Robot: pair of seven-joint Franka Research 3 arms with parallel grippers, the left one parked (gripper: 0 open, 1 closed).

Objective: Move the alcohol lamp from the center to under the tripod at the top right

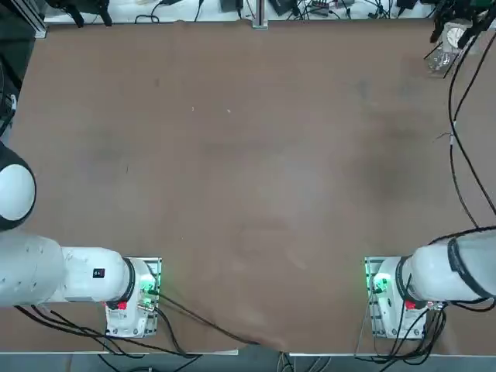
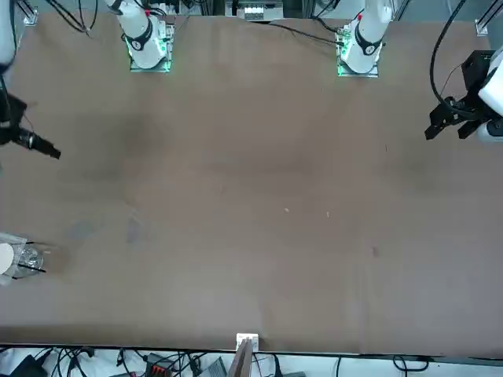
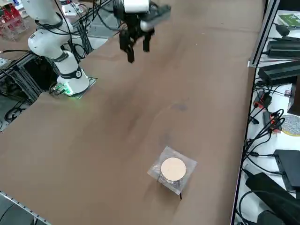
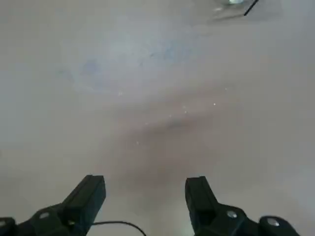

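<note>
The tripod (image 3: 172,169), thin dark legs under a square grey mesh with a white round centre, stands at the table's far right corner. The alcohol lamp (image 2: 30,258) shows as glinting clear glass beneath the mesh, also in the top view as the lamp (image 1: 442,60) under the tripod (image 1: 448,48). In the right side view the mesh hides it. My right gripper (image 3: 138,54) hangs open and empty high above the table, well clear of the tripod. The front view has the gripper (image 2: 43,148) apart from the stand. In the wrist view, the gripper (image 4: 145,184) has bare table between its fingers.
Cables, power bricks and boxes (image 3: 281,70) crowd the ledge just past the table's right edge beside the tripod. A black cable (image 1: 457,147) from my right arm trails over the right side of the table. The right arm's base (image 1: 391,298) sits at the near edge.
</note>
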